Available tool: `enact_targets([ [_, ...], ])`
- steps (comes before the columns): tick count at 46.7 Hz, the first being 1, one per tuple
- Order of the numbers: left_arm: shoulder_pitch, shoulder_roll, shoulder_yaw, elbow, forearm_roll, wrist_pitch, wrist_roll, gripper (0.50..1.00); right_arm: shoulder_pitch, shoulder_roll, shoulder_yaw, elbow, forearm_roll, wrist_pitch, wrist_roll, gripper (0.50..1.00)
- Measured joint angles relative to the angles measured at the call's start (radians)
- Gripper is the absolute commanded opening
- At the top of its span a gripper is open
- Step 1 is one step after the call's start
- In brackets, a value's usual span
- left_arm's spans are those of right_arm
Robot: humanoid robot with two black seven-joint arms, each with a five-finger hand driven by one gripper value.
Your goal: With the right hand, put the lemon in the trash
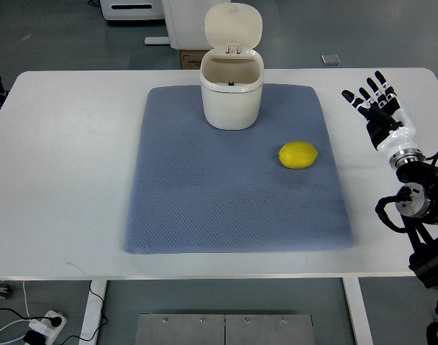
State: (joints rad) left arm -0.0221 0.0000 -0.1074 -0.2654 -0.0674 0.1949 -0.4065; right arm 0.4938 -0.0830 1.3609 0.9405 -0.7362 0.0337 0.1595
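The cream trash bin (pixel 231 90) stands at the far edge of the blue mat (pixel 204 194), lid flipped up; its inside looks bare. The lemon (pixel 298 155) lies on the mat to the bin's right, well apart from the right hand (pixel 377 108), whose fingers (pixel 362 95) are spread and hold nothing above the white worktop (pixel 60 180).

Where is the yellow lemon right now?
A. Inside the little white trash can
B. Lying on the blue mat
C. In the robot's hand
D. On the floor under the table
B. The lemon lies on the blue mat, to the right of the open trash can, while the right hand is off to the side with its fingers spread, holding nothing.
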Motion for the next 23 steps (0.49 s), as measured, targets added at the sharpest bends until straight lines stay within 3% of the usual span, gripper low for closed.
enact_targets([
  [23,0.000,0.000,0.000,0.000,0.000,0.000,0.000,1.000,0.002,-0.044,-0.009,0.001,0.003,0.000,0.000,1.000],
])
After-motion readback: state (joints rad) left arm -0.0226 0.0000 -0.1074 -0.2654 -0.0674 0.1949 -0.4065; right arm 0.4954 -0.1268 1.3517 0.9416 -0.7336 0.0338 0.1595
